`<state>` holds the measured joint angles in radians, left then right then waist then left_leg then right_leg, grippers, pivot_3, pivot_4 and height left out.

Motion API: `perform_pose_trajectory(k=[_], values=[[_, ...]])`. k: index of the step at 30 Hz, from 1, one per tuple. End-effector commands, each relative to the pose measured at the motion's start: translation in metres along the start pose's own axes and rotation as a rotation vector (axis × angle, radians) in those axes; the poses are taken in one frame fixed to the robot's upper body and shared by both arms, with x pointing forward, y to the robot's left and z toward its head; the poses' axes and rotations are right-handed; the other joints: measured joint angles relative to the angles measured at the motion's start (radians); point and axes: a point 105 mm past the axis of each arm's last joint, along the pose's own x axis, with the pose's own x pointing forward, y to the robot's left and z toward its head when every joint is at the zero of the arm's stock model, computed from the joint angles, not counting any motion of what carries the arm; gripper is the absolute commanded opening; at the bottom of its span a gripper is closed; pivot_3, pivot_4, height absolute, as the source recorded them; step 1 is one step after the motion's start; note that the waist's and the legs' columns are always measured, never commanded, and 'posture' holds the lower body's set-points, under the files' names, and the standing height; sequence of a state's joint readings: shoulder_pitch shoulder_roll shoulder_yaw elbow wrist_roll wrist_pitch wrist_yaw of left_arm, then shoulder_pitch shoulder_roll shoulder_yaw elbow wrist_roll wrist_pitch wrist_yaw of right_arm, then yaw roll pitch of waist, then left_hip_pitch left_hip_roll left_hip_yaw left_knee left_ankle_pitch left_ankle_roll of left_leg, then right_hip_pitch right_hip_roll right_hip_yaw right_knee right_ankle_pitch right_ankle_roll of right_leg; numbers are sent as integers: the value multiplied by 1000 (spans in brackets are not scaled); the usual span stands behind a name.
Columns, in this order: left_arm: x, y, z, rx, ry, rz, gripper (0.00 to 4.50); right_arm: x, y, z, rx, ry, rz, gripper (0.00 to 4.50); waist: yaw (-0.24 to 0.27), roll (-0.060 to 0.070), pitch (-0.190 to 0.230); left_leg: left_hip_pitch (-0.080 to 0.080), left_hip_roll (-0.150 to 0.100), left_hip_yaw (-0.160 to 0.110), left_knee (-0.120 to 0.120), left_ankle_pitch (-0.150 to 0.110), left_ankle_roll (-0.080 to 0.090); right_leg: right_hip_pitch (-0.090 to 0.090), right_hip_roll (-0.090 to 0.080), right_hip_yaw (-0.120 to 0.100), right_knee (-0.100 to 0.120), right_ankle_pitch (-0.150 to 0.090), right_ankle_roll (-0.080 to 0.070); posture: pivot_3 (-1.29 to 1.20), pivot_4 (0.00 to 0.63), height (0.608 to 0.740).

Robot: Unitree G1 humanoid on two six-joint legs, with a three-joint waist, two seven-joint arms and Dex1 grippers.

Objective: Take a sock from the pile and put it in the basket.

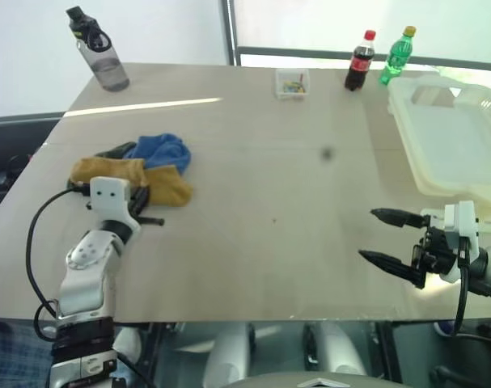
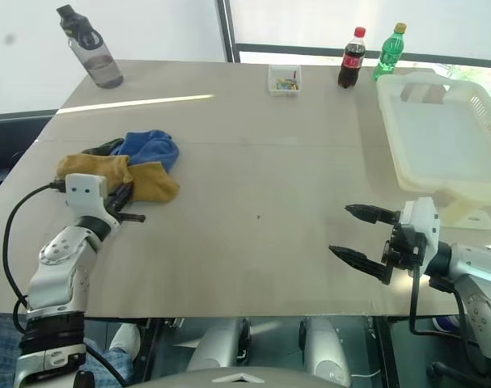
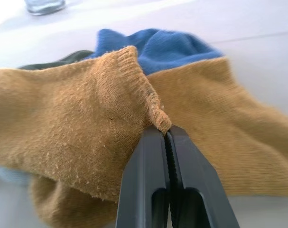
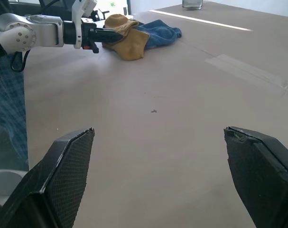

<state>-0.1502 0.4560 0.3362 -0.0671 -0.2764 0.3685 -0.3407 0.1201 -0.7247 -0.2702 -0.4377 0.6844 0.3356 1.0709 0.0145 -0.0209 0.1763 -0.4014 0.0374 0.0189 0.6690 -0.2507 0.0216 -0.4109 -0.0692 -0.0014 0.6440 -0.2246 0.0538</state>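
Bright daylight from the far windows [image 1: 350, 24], a glare streak across the table [image 1: 253, 218], perhaps slight wrist-view softness.

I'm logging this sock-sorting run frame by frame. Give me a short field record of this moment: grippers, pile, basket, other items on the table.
left gripper: shut, pinching a fold of the mustard-yellow sock
right gripper: open, holding nothing, over bare table near the basket
pile: mustard-yellow socks in front, blue sock behind, dark green sock partly hidden, all touching
basket: at the table's right edge, no sock in it
far edge: grey water bottle, small clear box, cola bottle, green bottle
task stage: sock gripped, not yet lifted
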Motion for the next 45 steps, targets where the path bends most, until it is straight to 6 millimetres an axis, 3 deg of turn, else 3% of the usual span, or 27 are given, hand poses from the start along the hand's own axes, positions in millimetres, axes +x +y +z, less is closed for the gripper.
perform_pose_trajectory(k=[1,5,10,18,26,32,37,41,45], values=[[-2,-30,21,-34,-68,-96,41,0,1,6,-36,-20,1,4500,0,0,0,0,0,0,0,0,0,0,0,0,0,0,0,0,150,740],[-3,-54,25,-87,-63,-172,41,0,1,6,-35,-20,-2,4500,-1,0,0,0,0,0,0,0,0,0,0,0,0,0,0,0,150,740],[0,-73,14,-115,6,-213,41,0,0,6,-38,-21,-8,4500,-1,0,0,1,0,0,0,0,0,0,1,1,1,0,0,0,150,740],[10,-153,-7,-264,138,-384,41,1,-1,7,-46,-25,-20,4500,1,0,0,0,-1,0,1,0,0,0,1,1,1,0,1,0,150,740],[-12,-245,-9,-351,231,-693,41,-3,-1,8,-59,-24,-51,4500,0,0,-1,1,-1,0,1,0,0,1,2,2,1,0,1,0,150,740],[-7,-259,-7,-441,274,-735,41,-4,-1,10,-66,-23,-70,4500,0,0,-1,1,-1,0,2,0,0,1,2,3,1,0,-1,0,150,740],[-25,-289,6,-527,296,-954,41,-3,-1,12,-68,-20,-68,4500,-1,0,-1,0,-1,0,2,0,0,1,3,3,0,0,-1,0,150,740],[-33,-295,22,-634,284,-1049,1318,0,0,12,-68,-23,-65,4500,-1,0,-1,0,-1,0,2,0,0,0,3,3,0,0,-1,0,150,740],[-35,-286,32,-658,265,-1086,2729,3,2,12,-63,-29,-65,4500,-2,0,-1,0,-1,-1,2,0,0,0,3,3,0,-1,-2,0,150,740]])
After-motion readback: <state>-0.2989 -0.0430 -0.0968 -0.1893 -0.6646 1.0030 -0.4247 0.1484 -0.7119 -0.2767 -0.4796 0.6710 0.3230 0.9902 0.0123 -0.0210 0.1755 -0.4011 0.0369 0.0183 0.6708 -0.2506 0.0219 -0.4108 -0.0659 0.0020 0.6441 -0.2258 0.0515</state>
